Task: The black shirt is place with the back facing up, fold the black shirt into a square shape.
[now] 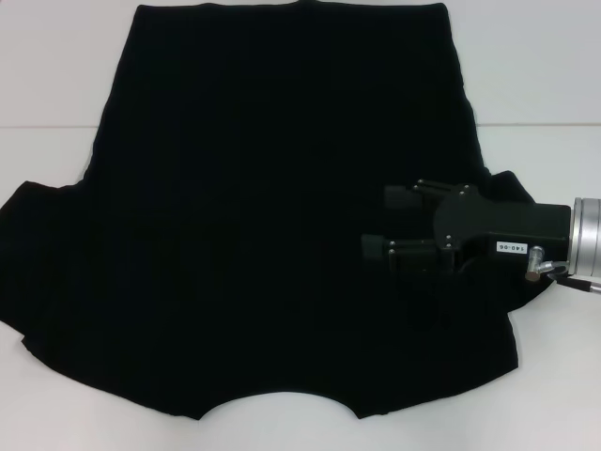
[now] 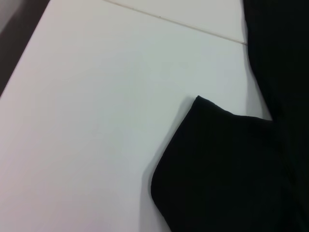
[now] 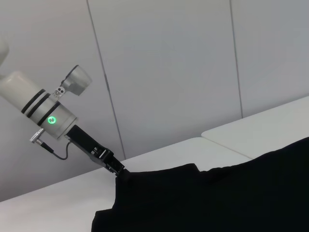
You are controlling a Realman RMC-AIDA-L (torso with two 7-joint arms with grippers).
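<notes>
- Across the white bench (image 1: 56,85), the black shirt (image 1: 263,235) lies spread, neckline at 6 o'clock, hem at 12; no body fold shows yet, so most of the squaring is left.
- Right gripper (image 1: 376,224), at 3 o'clock over the shirt, has its fingers apart.
- Left gripper (image 3: 117,169) meets the far sleeve edge; I cannot tell its state.

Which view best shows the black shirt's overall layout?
The head view: the black shirt lies spread flat, neckline nearest the robot, right tool over it. The left wrist view shows one sleeve; the right wrist view shows a sleeve end lying flat at the left tool.
</notes>
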